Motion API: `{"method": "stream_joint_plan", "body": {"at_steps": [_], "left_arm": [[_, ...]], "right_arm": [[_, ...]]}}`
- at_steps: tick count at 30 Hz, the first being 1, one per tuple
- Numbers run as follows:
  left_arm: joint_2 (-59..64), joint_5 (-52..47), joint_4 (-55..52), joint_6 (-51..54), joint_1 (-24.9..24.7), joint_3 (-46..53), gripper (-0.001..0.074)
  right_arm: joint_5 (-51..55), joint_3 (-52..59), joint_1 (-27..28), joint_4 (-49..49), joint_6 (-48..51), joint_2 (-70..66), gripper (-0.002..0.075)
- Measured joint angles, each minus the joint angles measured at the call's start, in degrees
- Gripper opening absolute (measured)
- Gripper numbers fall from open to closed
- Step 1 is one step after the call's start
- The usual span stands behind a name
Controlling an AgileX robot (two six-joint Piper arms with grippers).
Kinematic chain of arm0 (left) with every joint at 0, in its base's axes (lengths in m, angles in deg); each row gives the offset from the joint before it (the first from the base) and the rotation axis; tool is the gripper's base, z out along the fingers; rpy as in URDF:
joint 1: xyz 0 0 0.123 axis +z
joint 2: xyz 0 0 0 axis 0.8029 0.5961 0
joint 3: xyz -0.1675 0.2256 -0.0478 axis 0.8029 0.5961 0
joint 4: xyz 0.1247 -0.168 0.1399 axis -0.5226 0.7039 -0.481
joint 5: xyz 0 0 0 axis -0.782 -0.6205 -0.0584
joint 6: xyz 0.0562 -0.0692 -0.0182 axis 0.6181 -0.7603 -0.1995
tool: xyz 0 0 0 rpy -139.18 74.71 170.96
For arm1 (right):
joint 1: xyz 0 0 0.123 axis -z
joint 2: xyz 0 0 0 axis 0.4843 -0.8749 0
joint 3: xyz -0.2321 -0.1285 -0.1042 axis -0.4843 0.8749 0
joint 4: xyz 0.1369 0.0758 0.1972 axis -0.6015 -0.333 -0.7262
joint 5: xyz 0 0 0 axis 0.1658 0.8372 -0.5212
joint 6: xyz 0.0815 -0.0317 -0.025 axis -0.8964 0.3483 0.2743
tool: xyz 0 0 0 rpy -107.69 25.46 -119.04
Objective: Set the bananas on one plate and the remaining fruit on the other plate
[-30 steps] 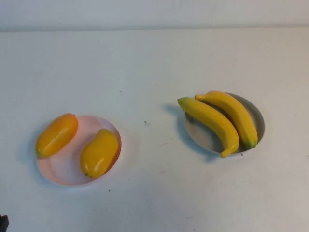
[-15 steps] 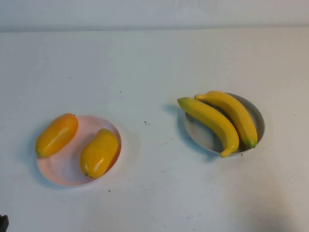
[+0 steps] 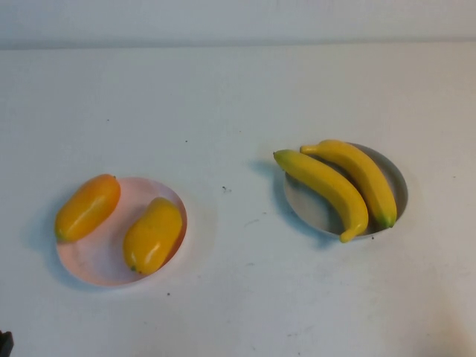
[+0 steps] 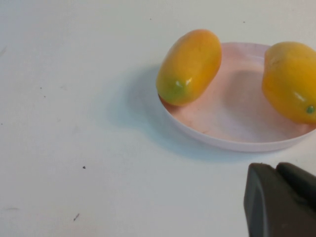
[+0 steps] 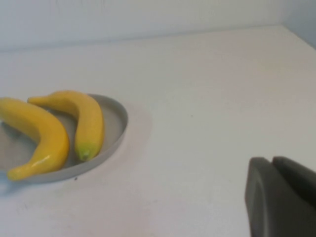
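A wide white table (image 3: 238, 97) fills the high view. On its left side rests the round shallow pale pink plate (image 3: 104, 264) with a raised rim; well apart, on the right side, rests the round shallow grey plate (image 3: 312, 208).

Two long curved glossy yellow bananas (image 3: 327, 190) lie side by side across the grey plate, with a narrow gap between them along most of their lengths, and point opposite ways: the left one has its greenish tip at the far left and its stem end at the near edge, the right one the reverse.

Two stubby oval yellow-orange fruits sit on the pink plate: the more orange fruit (image 3: 88, 206) leans over the plate's left rim, and the yellower fruit (image 3: 152, 234) lies on its right part, a bare strip of plate between them.

The left gripper (image 4: 281, 200) shows as a dark part in the left wrist view, near the pink plate and clear of it, holding nothing. The right gripper (image 5: 281, 195) shows likewise in the right wrist view, well apart from the grey plate, holding nothing. Both are closed.
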Motion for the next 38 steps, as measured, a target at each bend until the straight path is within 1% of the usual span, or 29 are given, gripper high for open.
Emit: {"method": "stream_joint_plan", "body": {"at_steps": [5, 38], "left_arm": [[0.0, 0.0, 0.0, 0.0, 0.0, 0.0, 0.0001], [0.0, 0.0, 0.0, 0.0, 0.0, 0.0, 0.0001]], "right_arm": [[5.82, 0.09, 0.0, -0.12, 0.5, 1.08, -0.0015], [5.97, 0.09, 0.0, -0.12, 1.27, 1.17, -0.0015]]}}
